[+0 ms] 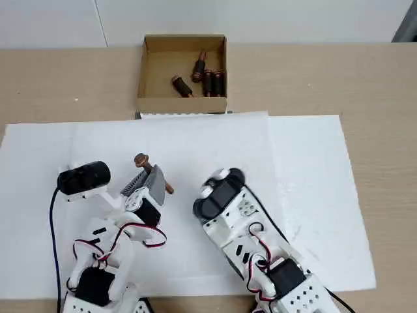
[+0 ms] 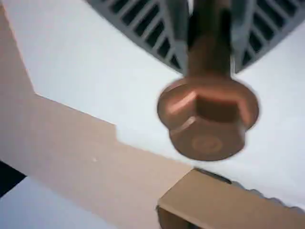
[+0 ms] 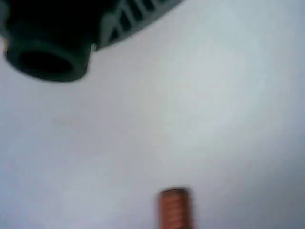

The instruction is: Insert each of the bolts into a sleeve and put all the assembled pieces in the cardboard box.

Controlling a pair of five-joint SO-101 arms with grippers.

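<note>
It looked like a small robotics lab or test station — a pale wood bench (image 1: 378, 98) laid with a white paper sheet (image 1: 306, 150), a bare white wall (image 1: 260, 16) far beyond the fingers (image 1: 156, 186), and behind them the left arm (image 1: 98, 267) and right arm (image 1: 273, 261) with exposed wiring and servos.
</note>
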